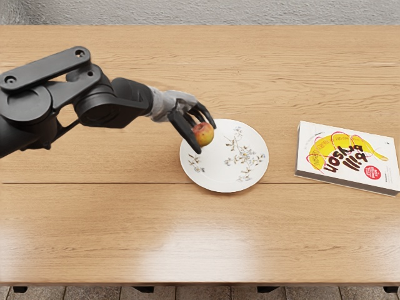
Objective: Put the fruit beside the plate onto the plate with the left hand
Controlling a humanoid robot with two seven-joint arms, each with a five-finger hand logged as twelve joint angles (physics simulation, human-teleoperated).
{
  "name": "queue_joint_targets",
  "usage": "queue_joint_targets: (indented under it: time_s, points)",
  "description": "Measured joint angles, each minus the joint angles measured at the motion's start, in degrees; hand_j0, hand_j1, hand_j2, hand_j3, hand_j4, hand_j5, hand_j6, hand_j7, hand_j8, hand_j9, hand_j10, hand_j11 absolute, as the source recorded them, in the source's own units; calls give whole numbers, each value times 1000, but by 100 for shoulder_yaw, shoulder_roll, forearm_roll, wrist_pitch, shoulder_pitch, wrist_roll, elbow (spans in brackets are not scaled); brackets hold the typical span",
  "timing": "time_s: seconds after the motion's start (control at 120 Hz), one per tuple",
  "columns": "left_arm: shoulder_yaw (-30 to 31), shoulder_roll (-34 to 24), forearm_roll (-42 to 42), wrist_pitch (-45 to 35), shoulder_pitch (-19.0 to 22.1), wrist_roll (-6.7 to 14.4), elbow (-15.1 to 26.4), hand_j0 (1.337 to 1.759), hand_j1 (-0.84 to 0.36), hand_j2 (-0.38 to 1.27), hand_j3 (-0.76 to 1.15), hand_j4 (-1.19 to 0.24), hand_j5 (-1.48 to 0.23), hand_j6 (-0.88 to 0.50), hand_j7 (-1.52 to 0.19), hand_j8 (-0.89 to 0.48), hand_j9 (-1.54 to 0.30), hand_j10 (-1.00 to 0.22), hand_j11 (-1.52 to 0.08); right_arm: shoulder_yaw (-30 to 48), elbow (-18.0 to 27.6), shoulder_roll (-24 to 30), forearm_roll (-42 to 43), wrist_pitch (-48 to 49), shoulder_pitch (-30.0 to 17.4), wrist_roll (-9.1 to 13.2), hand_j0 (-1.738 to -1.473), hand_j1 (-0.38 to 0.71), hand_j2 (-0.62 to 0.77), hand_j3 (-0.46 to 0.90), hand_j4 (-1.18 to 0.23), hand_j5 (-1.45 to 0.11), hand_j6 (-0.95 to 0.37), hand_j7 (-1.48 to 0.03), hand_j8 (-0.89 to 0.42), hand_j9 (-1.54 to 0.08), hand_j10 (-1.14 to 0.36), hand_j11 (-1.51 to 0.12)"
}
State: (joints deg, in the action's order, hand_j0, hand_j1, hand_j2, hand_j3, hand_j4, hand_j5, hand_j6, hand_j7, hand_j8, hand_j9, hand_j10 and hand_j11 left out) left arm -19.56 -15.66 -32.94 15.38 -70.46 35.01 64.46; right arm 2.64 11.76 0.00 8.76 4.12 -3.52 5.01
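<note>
A home-like dining spot: 1 long wooden table (187, 237) carries 1 flower-patterned plate (253, 172) and 1 paperback book (347, 157), with a grey wall (200, 11) behind.

We see the left arm (106, 103) built from chunky shells in matte black, with a faint charcoal sheen where the light catches their edges. Its upper link (44, 74) is a flat bar with rounded ends, and we make out two small round recesses on it, like bolt caps, one near each end. Next comes a big drum-shaped joint housing (94, 111), then a thick, smooth forearm (130, 99) that narrows toward the wrist. At the wrist we notice a short cuff (164, 103) in pale grey. The left hand (187, 115) has a grey back, and its fingers (190, 137) are slim, black and jointed, with rounded tips.
</note>
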Motion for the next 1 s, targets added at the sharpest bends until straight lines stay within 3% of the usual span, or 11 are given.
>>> queue_joint_targets:
  time_s: [0.058,0.217,0.325,0.467,0.608,0.767,0.892,1.0]
  points:
    - [67,187,-18,0,2,-1,-44,1656,-116,191,0,-437,-618,-357,-619,-382,-619,-467,-618,0,1,0,-1,0,0,0,-1658,-327,-4,0,-19,-24,-19,-24,-19,-24,-19,-24]
    - [172,91,-10,9,-42,0,-86,1657,49,102,0,-270,-380,-233,-380,-245,-378,-274,-377,0,1,0,0,0,0,0,-1658,-327,-4,0,-19,-24,-19,-24,-19,-24,-19,-24]
    - [-346,-834,388,924,84,0,-90,1658,120,69,0,-203,-281,-181,-281,-189,-280,-205,-279,0,1,0,1,0,0,0,-1658,-327,-4,0,-19,-24,-19,-24,-19,-24,-19,-24]
    - [-788,-1393,1314,1697,124,-1,-98,1658,194,42,0,-136,-185,-125,-185,-129,-184,-137,-184,0,1,0,2,0,0,0,-1658,-327,-4,0,-19,-24,-19,-24,-19,-24,-19,-24]
    - [-897,-2592,2381,1896,953,-1,-100,1658,271,21,0,-68,-92,-62,-92,-64,-92,-68,-92,0,2,0,0,1,0,0,-1658,-327,-4,0,-19,-24,-19,-24,-19,-24,-19,-24]
    - [-922,-3381,3087,1950,1379,-1,-102,1658,313,10,0,-31,-43,-29,-43,-30,-42,-31,-42,0,2,0,1,1,0,0,-1658,-327,-4,0,-19,-24,-19,-24,-19,-24,-19,-24]
    - [-930,-3916,3362,1962,1422,-1,-107,1658,330,5,0,-17,-23,-15,-23,-16,-23,-17,-23,0,2,0,1,1,0,0,-1658,-327,-4,0,-19,-24,-18,-24,-18,-24,-18,-24]
    - [-932,-3953,3440,1966,1422,-1,-201,1658,338,3,0,-10,-14,-9,-14,-9,-13,-10,-13,0,2,0,2,1,0,0,-1658,-327,-4,0,-19,-24,-18,-24,-18,-24,-18,-24]
